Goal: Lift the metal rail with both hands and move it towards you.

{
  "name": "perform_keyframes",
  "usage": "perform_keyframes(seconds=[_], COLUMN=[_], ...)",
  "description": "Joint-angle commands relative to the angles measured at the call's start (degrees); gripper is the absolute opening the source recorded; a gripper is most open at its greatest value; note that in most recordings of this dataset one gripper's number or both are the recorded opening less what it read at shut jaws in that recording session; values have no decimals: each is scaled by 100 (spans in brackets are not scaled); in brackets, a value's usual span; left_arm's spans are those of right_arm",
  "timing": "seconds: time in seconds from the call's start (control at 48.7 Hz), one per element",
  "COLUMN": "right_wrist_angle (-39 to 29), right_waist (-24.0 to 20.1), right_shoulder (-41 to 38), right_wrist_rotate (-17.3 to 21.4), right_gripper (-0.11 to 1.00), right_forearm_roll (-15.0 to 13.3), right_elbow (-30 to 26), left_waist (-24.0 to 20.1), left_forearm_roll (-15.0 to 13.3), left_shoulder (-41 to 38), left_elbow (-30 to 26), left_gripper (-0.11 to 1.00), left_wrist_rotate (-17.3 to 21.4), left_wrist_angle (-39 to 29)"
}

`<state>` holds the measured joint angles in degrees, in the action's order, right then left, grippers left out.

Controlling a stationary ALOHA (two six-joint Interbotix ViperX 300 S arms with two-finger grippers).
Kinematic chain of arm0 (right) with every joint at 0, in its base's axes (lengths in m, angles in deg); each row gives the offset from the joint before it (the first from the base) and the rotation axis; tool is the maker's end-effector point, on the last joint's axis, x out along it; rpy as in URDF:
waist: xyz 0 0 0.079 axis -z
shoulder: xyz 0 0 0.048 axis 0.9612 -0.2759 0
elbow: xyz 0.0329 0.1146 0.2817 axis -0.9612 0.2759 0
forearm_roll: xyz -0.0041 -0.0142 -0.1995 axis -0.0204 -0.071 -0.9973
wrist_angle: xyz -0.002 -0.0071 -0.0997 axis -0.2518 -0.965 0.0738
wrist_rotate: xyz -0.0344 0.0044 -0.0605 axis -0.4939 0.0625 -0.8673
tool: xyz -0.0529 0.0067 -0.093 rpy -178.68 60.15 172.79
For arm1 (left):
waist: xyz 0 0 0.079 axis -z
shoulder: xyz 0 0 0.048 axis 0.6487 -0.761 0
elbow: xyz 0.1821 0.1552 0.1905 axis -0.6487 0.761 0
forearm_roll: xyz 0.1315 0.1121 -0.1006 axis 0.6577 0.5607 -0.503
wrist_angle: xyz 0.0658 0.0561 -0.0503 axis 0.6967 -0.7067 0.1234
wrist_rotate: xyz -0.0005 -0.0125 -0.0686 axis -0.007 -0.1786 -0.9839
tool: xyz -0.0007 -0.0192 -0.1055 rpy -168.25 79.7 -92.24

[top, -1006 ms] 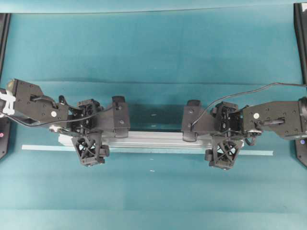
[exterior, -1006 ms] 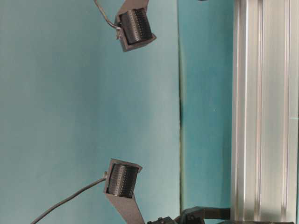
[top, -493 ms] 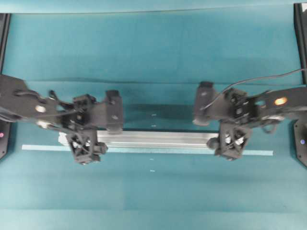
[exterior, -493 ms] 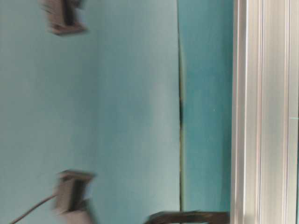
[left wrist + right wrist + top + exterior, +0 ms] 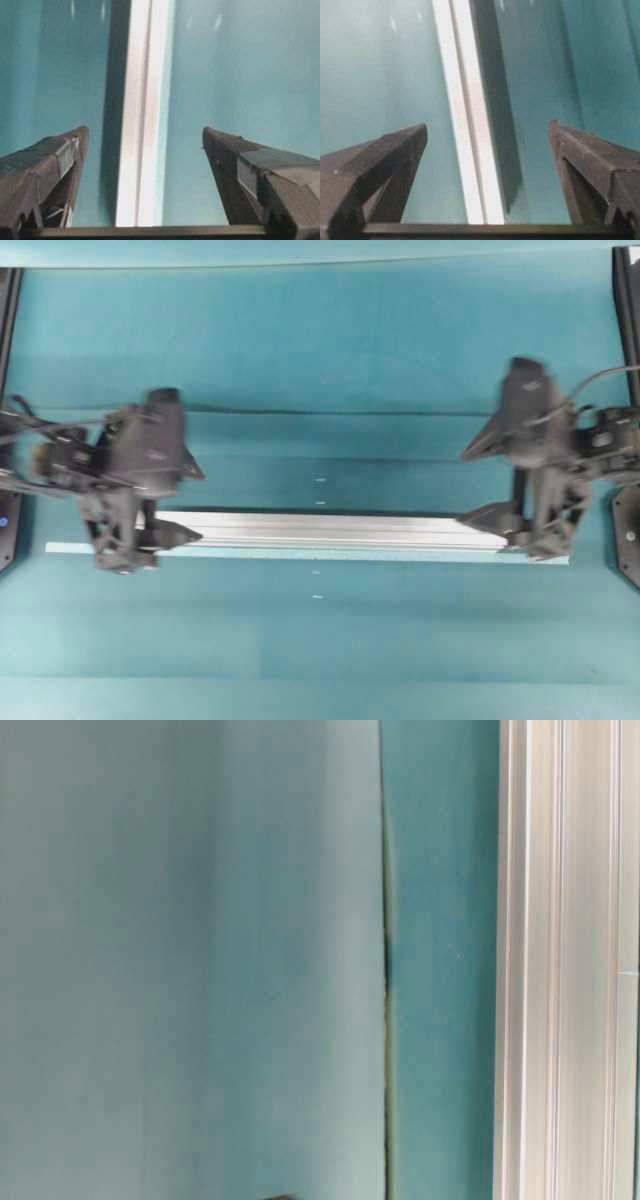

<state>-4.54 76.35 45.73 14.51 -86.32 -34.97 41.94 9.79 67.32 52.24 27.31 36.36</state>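
Two grippers hang wide open and empty over the table [image 5: 320, 360], our left gripper [image 5: 145, 142] at the left end of the metal rail [image 5: 330, 530] and our right gripper [image 5: 487, 137] at its right end. We see the rail lying flat, its long axis running left to right, just beside the pale tape strip [image 5: 300, 556]. In each wrist view it passes lengthwise between the fingers, so we judge each must straddle its own end.

A flat teal table [image 5: 320, 350] carries a long silver grooved aluminium rail [image 5: 330, 530] lying straight across it. Seen between each gripper's spread fingers, the rail runs lengthwise away, touching neither finger. A thin pale-teal tape strip [image 5: 330, 555] lies flat, touching the rail's near edge.
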Motion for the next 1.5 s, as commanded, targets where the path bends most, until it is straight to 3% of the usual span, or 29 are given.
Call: perform_keyframes(seconds=[0.0,0.39,0.985,1.478], right_wrist_angle=[53,844,879,888], right_waist=[9,9,9,9], right_shoulder=[237,1283,1969,2259], right_wrist_rotate=[-9,9,9,18], right_gripper=[100,100,100,99], right_forearm_roll=[-9,-9,-9,-9], right_elbow=[26,299,343,431], left_waist=[18,0,0,-26], left_forearm_roll=[-9,-9,-9,-9], left_shoulder=[316,1441,2646,2742], left_elbow=[0,519,668,703], left_gripper=[90,90,89,89], left_wrist_rotate=[70,88,62,62], left_wrist_angle=[176,1195,1239,1239])
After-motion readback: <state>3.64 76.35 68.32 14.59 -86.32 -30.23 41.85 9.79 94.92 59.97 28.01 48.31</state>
